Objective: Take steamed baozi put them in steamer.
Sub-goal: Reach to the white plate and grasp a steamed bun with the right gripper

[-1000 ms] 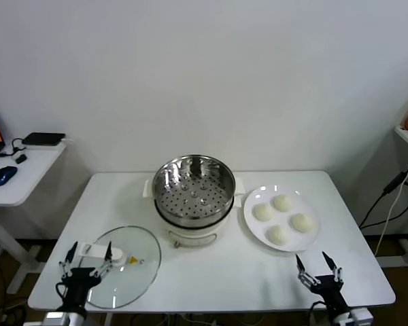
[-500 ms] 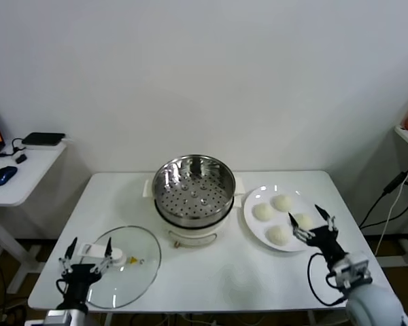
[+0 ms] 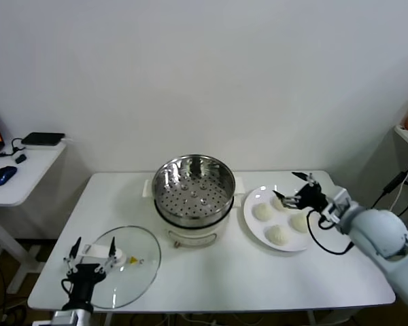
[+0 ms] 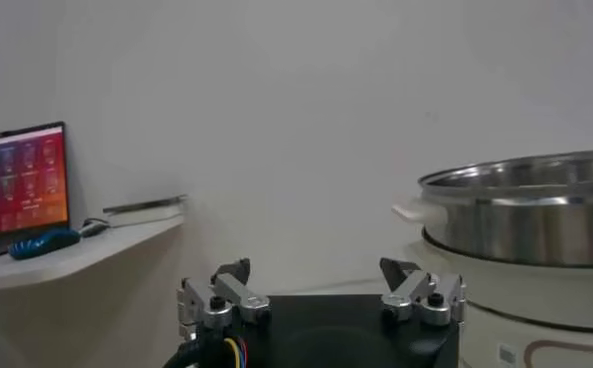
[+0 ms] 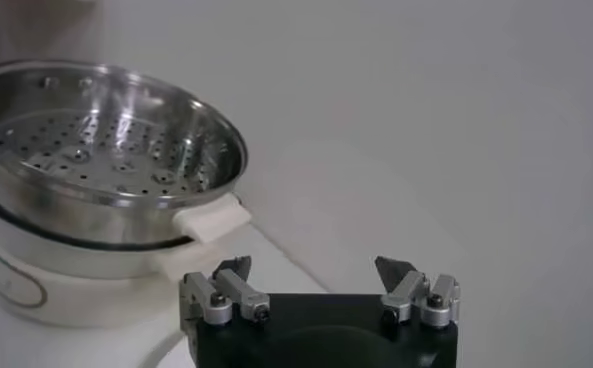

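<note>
right gripper (image 3: pixel 294 190) spread wide, empty — over plate's (image 3: pixel 253 224) far baozi (image 3: pixel 283 202), steamer (image 3: pixel 192 190) to its left; left gripper (image 3: pixel 90 252) spread too, parked nr glass lid (image 3: pixel 132 272).

From the head view you cannot tell whether the right hand (image 3: pixel 294 189) touches the far baozi (image 3: pixel 281 201): its fingertips overlap that bun and cover part of it. The plate (image 3: pixel 254 229) is partly covered by the same hand. The right arm runs off the picture's right edge. The left hand (image 3: pixel 90 252) sits low at the counter's (image 3: pixel 217 272) near edge; its arm is cut by the bottom border. In the right wrist view the steamer (image 5: pixel 96 190) is cut at the left edge and no baozi shows. In the left wrist view the steamer is cut at the right edge, its tray hidden behind its steel side.
</note>
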`<state>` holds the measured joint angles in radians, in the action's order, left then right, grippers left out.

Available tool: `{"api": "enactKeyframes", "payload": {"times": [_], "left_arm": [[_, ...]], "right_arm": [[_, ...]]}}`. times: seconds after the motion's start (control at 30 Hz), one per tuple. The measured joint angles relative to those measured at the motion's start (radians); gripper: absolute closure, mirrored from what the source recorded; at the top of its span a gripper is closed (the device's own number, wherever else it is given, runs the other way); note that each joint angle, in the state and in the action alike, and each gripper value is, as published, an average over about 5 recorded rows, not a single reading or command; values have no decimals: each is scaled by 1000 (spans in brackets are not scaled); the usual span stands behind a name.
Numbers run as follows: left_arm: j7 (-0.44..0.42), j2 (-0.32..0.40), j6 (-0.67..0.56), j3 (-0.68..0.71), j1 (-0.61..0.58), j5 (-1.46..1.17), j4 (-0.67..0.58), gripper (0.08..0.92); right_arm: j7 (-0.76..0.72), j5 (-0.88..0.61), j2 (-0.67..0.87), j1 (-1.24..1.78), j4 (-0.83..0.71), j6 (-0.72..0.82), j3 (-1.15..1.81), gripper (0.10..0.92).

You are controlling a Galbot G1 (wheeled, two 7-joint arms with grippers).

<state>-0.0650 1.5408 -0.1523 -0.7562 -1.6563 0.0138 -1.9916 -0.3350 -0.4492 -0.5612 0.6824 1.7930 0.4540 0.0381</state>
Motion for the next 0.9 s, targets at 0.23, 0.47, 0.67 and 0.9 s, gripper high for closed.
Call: {"api": "enactKeyframes", "payload": {"times": [0.23,0.47,0.67,0.9], "left_arm": [[4,2,-9,3,1,-1,10,177],[4,-4,-10,4,-1,-8,9,177],[5,-11,-11,3,-3,-17,9,177],[10,-27,-2,-3,1,-36,7,177]], "right_arm": [[-190,48,10,-362,-172,-56,-337,203],[-426,104,-30,-695,-367,-145,-675,203],[-587,148,-96,-901,-535,-219,-918,203],[-704,217,-197,-1020,-737,-308,-1095,203]]}}
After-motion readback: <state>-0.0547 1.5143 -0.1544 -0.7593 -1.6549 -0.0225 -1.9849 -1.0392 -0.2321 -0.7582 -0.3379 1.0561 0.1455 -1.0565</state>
